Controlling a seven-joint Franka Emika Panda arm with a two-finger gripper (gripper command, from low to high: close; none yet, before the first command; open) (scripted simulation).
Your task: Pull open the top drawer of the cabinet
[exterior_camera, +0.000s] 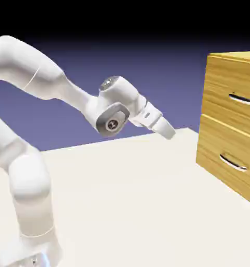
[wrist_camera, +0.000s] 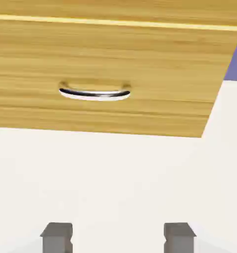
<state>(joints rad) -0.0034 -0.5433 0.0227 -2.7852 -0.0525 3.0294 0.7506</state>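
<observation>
The honey-yellow cabinet (exterior_camera: pixel 221 109) stands at the right edge of the exterior view. Its top drawer (exterior_camera: pixel 231 86) is flush, with a curved silver handle (exterior_camera: pixel 244 99). My gripper (exterior_camera: pixel 169 132) hangs in the air well to the left of the cabinet, tilted down toward it and touching nothing. In the hand view the two grey fingertips (wrist_camera: pixel 56 236) stand wide apart, open, with only table between them. That view is aimed at the lower drawer (wrist_camera: pixel 105 74) and its handle (wrist_camera: pixel 94 93). Only a strip of the top drawer (wrist_camera: pixel 115 7) shows above the seam.
The lower drawer (exterior_camera: pixel 223 156) with its own silver handle (exterior_camera: pixel 234 162) is also shut. The cream table (exterior_camera: pixel 132 198) stretches between the arm's base and the cabinet.
</observation>
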